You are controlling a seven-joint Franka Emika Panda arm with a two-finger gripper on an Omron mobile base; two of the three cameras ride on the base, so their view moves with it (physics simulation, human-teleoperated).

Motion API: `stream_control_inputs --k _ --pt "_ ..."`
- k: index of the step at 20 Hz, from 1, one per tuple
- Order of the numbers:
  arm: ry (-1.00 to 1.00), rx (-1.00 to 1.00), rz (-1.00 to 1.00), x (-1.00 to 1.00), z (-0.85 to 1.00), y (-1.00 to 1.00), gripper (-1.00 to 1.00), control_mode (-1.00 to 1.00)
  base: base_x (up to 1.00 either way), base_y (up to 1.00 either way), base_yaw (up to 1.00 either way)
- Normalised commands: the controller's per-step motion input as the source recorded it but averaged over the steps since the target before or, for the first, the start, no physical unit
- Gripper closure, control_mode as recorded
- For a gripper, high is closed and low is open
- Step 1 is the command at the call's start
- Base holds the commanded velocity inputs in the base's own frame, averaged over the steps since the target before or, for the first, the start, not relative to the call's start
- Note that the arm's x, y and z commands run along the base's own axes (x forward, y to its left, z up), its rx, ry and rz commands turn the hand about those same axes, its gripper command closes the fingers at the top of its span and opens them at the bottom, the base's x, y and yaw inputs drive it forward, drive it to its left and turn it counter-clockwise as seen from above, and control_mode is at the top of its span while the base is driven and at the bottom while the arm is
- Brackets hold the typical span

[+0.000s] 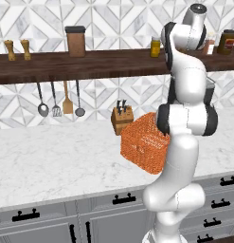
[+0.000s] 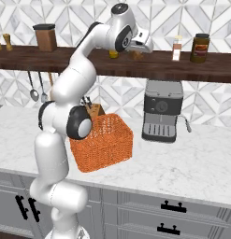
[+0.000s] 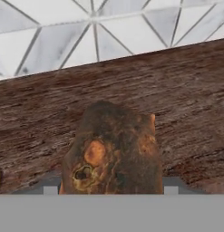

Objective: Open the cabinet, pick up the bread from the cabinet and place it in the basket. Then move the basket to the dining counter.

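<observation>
The bread [image 3: 111,149], a dark brown oval lump, lies on the brown wooden shelf [image 3: 186,90] under the tiled wall. My gripper [image 3: 110,190] is shut on it, with a grey fingertip [image 3: 50,190] pressed against each side. In the right base view the arm reaches up to the shelf [image 2: 191,65], and the gripper [image 2: 141,47] sits just above the bread [image 2: 135,55]. The orange mesh basket [image 1: 142,142] [image 2: 105,142] stands on the marble worktop [image 1: 52,156] below, partly behind my arm. The dining counter is out of view.
A grey coffee machine [image 2: 163,112] stands right of the basket and a knife block [image 1: 122,118] behind it. Jars [image 2: 199,47] and a canister [image 1: 76,41] stand on the shelf. Utensils [image 1: 57,99] hang under it. Grey cabinets [image 1: 113,209] with black handles are shut.
</observation>
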Motion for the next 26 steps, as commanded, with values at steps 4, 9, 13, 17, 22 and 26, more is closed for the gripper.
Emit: stream_control_inputs --k 4,9,13,17,22,26 --pt "-0.19 -0.03 0.00 -0.75 0.00 0.17 1.00 -1.00 0.00 0.00 0.00" --pt "-0.15 0.00 0.00 -1.00 0.17 0.01 1.00 -1.00 0.00 0.00 0.00" --pt "-0.05 0.00 0.00 -1.00 0.19 0.10 1.00 -1.00 0.00 0.00 0.00" --pt "0.01 0.00 0.00 -1.00 0.04 0.28 1.00 -1.00 0.00 0.00 0.00" --pt "0.13 0.00 0.00 -1.00 0.01 0.47 1.00 -1.00 0.00 0.00 0.00" --pt "0.22 0.00 0.00 -0.99 0.01 0.67 1.00 -1.00 0.00 0.00 0.00"
